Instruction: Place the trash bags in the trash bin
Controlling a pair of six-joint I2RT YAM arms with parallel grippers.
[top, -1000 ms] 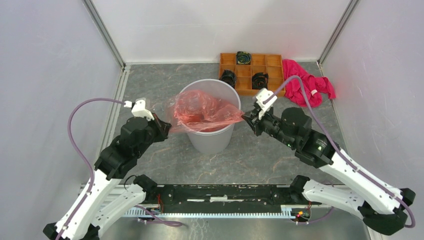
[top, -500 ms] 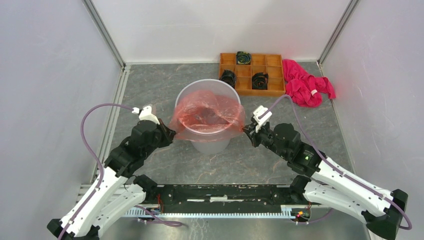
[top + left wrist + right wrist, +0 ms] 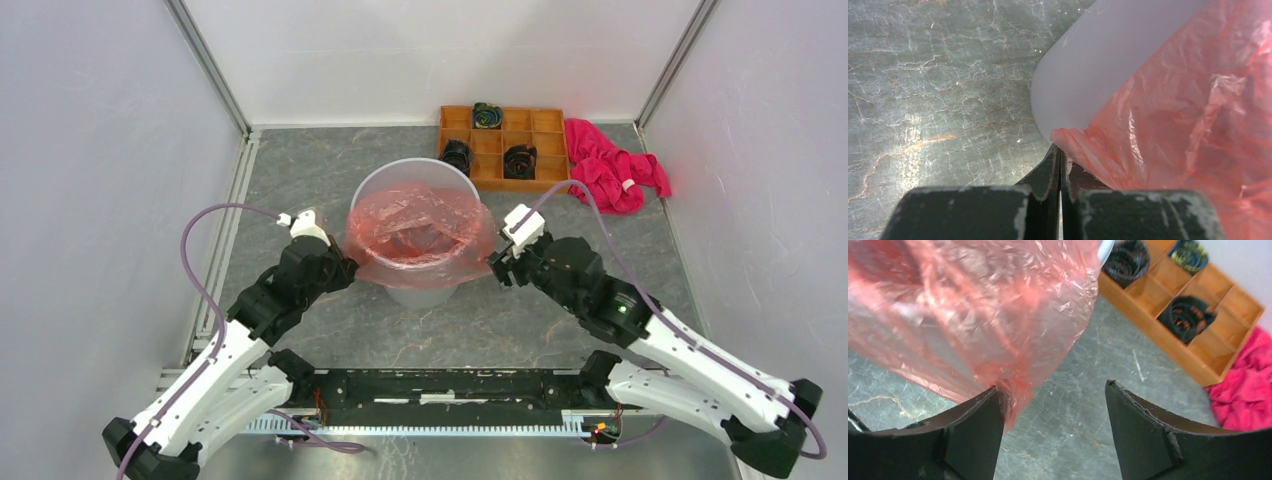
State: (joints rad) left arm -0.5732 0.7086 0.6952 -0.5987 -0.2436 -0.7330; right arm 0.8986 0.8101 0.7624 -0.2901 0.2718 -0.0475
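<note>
— Where is the trash bag [image 3: 418,222]?

— It is spread over the mouth of the trash bin [image 3: 420,292], which stands about the middle of the tabletop [image 3: 300,170]. The red-orange film sags into the bin and hangs over the rim on the near side and both flanks. The far part of the rim shows bare grey.

— And your left gripper [image 3: 349,271]?

— It is at the bin's left side. My fingers [image 3: 1048,175] are pressed together on a bunched corner of the bag, and from that wrist I see the bin's pale wall curving just past the tips.

— The right one?

— My right gripper [image 3: 496,268] is at the bin's right side, with its jaws wide apart. A gathered bit of the bag's edge touches the inner face of one finger [image 3: 973,435]. The other finger stands clear of it, with bare tabletop showing between them.

— What lies beyond?

— Along the far edge, towards the right corner, there is an orange-brown tray [image 3: 530,186] with black rolls [image 3: 519,160] in some compartments. A magenta cloth [image 3: 612,170] lies crumpled just beside the tray's right end.
</note>
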